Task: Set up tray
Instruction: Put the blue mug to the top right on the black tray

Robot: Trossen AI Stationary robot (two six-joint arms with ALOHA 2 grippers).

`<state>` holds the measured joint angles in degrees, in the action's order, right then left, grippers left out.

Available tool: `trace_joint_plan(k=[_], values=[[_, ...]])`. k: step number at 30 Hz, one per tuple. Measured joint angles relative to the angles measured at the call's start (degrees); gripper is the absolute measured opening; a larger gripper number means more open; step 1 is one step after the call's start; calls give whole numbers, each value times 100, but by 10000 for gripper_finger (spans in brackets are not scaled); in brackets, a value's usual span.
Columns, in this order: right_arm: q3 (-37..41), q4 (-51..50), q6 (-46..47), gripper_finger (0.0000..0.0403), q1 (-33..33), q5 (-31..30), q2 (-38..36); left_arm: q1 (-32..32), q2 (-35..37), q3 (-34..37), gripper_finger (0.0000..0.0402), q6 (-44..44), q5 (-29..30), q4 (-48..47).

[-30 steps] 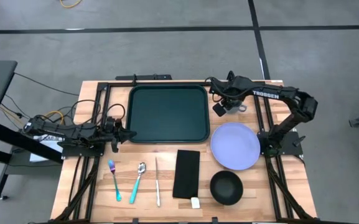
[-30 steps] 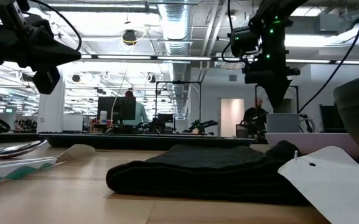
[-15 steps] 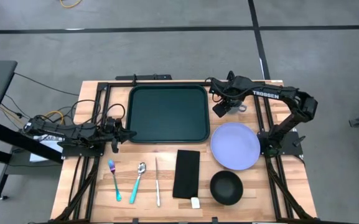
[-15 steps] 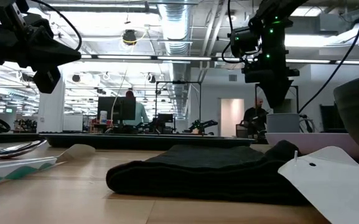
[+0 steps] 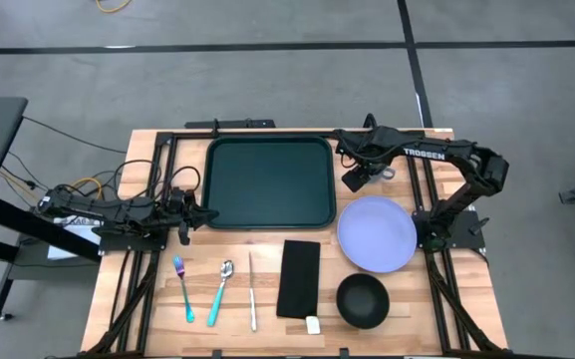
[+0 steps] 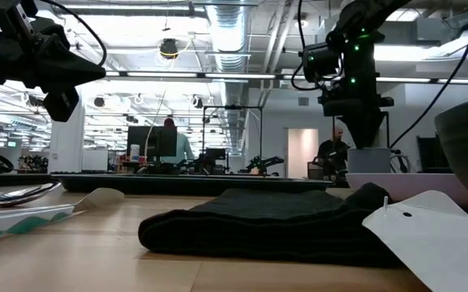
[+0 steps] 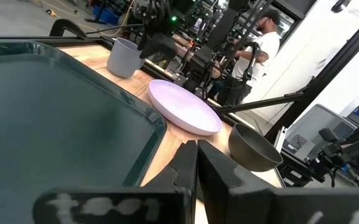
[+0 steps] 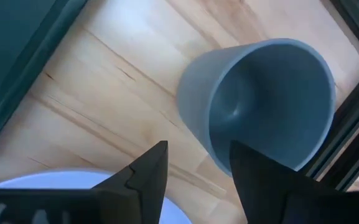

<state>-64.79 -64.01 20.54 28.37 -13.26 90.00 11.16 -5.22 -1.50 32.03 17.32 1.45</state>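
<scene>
The right gripper (image 8: pixel 195 168) has shifted over the grey cup (image 8: pixel 260 106), fingers apart. The tray (image 5: pixel 269 181), stiff and light, lies at the table's far edge; the left gripper (image 5: pixel 207 213) is clenched.

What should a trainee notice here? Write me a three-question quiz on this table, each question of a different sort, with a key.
1. True or false: the large dark green rectangular plastic tray already holds the round lavender plate.
2. The right gripper, open, hangs closest to which item?
A. the grey plastic cup
B. the round black bowl
C. the black folded napkin
3. Fill the gap: the left gripper waits at the tray's ___ side.

Key: 1 false, the tray is bare and the plate lies on the table beside it; 2 A; 3 left.
</scene>
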Motion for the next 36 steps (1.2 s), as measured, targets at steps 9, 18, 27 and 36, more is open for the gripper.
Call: trace_joint_plan(k=[9,18,27,36], values=[[4,211,2,166,102,30,76,0,-2,0,0,-6,0,-2],[6,342,-153,156,15,20,702,0,0,0,0,-4,2,-2],[6,367,-153,29,-23,-161,731,0,1,2,0,-2,3,-2],[-502,483,-721,5,24,117,670,1,0,4,0,0,160,5]])
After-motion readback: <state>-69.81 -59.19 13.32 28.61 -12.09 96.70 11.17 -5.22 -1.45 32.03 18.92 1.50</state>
